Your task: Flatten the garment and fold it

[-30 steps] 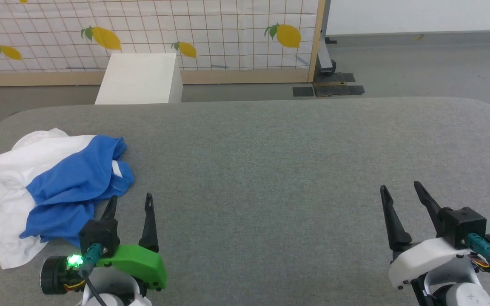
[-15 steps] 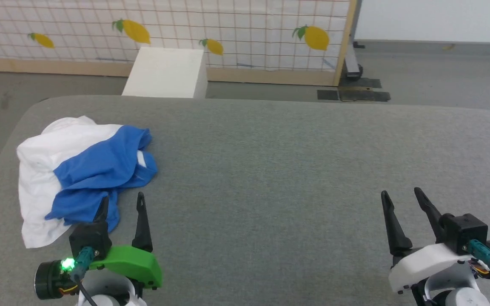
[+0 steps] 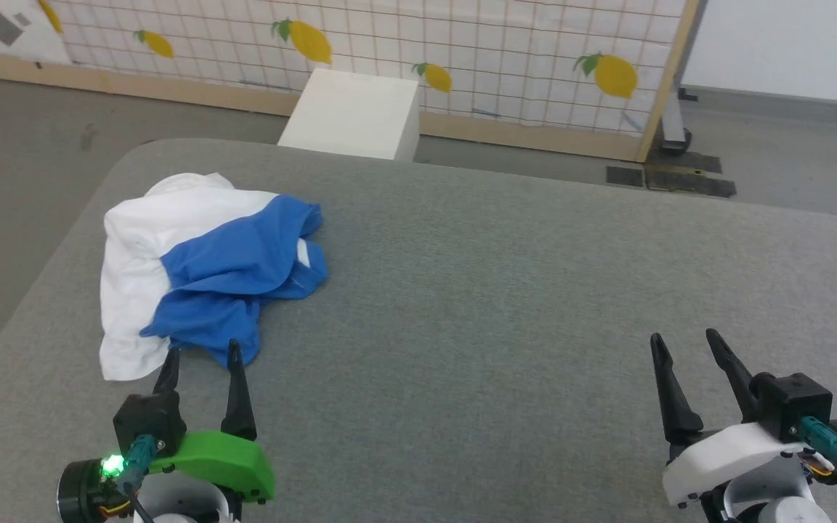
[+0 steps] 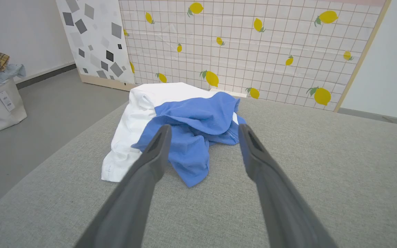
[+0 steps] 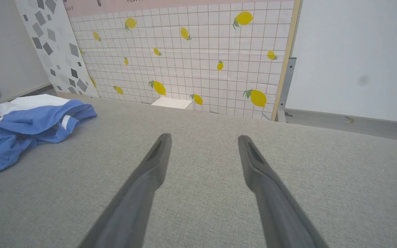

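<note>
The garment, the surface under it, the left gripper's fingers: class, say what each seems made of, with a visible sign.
The garment: soft thin matte cloth, perhaps knit; it crumples into loose folds, with a stitched hem. The grey surface: matte textile cover, woven-looking or felt; fine speckled grain. The left gripper, its fingers: dark, smooth, rigid, likely plastic, though coated metal is possible.

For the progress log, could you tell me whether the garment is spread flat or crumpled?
Crumpled: the garment lies bunched in a heap, blue folds piled over white.
</note>
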You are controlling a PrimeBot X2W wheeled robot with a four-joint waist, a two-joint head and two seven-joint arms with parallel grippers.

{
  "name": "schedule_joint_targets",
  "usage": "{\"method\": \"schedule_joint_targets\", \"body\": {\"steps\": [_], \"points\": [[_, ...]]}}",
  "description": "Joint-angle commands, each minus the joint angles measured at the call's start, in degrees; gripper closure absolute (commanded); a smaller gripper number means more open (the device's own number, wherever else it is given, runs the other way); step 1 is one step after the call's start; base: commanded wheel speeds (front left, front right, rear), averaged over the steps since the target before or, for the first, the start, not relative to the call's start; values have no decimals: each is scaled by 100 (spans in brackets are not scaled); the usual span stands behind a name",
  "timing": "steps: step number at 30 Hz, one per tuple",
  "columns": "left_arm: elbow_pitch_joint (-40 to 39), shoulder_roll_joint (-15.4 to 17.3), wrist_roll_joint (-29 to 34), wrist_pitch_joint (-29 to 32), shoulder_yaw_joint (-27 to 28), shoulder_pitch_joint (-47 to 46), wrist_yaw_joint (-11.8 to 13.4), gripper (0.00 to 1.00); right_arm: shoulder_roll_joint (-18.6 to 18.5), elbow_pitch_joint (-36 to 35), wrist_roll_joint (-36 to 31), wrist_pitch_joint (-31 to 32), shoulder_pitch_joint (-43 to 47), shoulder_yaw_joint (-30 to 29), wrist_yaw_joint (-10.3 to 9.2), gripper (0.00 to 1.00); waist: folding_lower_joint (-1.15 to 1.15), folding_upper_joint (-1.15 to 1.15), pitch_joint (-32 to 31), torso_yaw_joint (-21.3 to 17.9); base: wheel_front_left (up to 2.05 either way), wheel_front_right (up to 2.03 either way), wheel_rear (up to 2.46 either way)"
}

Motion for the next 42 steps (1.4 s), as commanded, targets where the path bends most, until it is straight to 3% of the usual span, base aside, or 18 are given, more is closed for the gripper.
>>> {"method": "schedule_joint_targets", "body": {"steps": [1,42], "points": [[22,-8,-72,-67,7,92,51,0,2,50,74,-67,83,-5,-4,0,0,0,-9,151,0,0,0],[539,7,-288,-549,-134,232,290,0,3,656,394,-552,181,67,-6,0,0,0,-85,1335,0,0,0]]}}
